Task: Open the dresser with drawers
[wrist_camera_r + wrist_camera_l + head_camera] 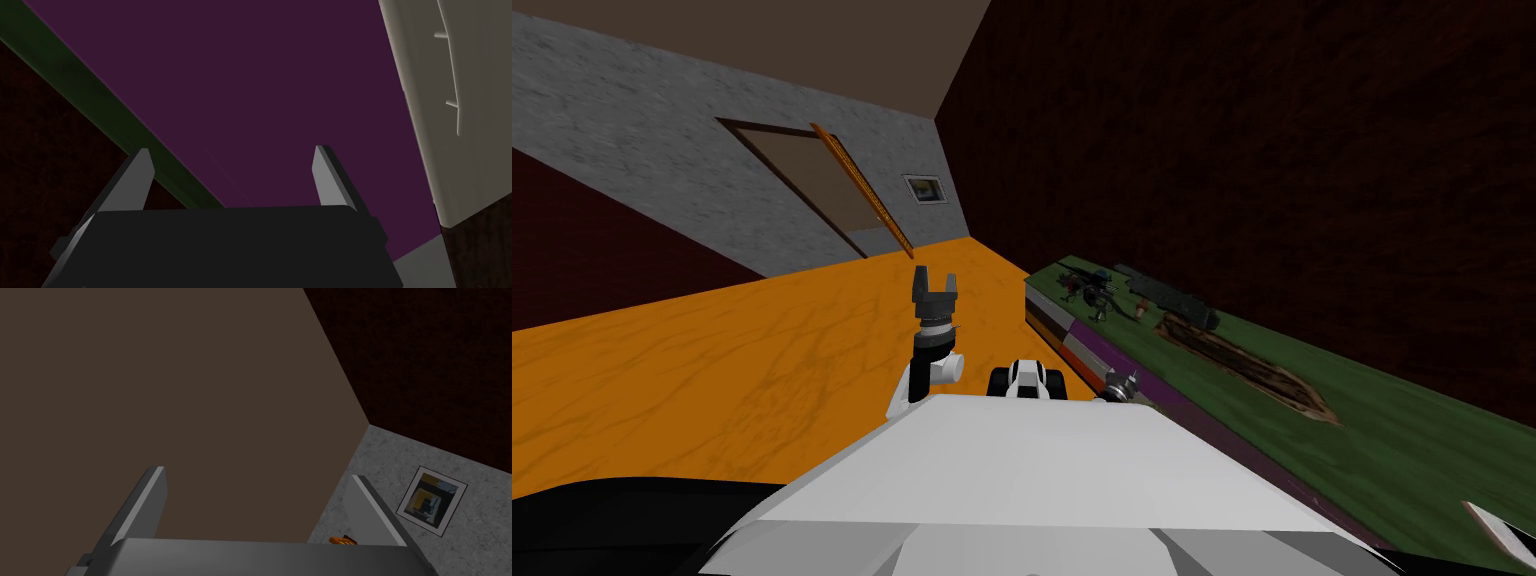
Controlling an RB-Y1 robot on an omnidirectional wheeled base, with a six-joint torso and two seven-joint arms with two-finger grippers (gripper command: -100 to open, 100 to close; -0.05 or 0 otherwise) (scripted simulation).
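— Lining up on a handle looks like the step in hand. Where is the dresser (1392,440)?

— On my right, along the dark wall. It has a green top with small clutter (1097,290) at its far end, and a front in bands of purple and pale grey-white. The right gripper (232,150) is low and close to that front, its fingers spread wide with nothing between them.

— What does it face?

— Mostly the flat purple panel (275,75), with the green top edge (85,100) off to one side. The pale drawer front (475,125) sits beside the panel, out past one finger. It carries a thin bar handle (452,75) on two short posts.

— So the aim is off?

— I judge so. No handle shows on the purple part, so the bar is the thing to go for. Slide the hand sideways until the bar lies between the fingers. The bar runs roughly crosswise to the way they close, so little wrist turn seems needed. Then ease in before closing.

— Risks?

— The bar is slim and sits close to the drawer front, so a shallow bite could slip on the pull. Pull straight out from the front, not at a slant.

— And the other arm?

— The left gripper (933,285) is raised over the orange floor (712,350), well apart from the dresser, with its fingers wide and empty.
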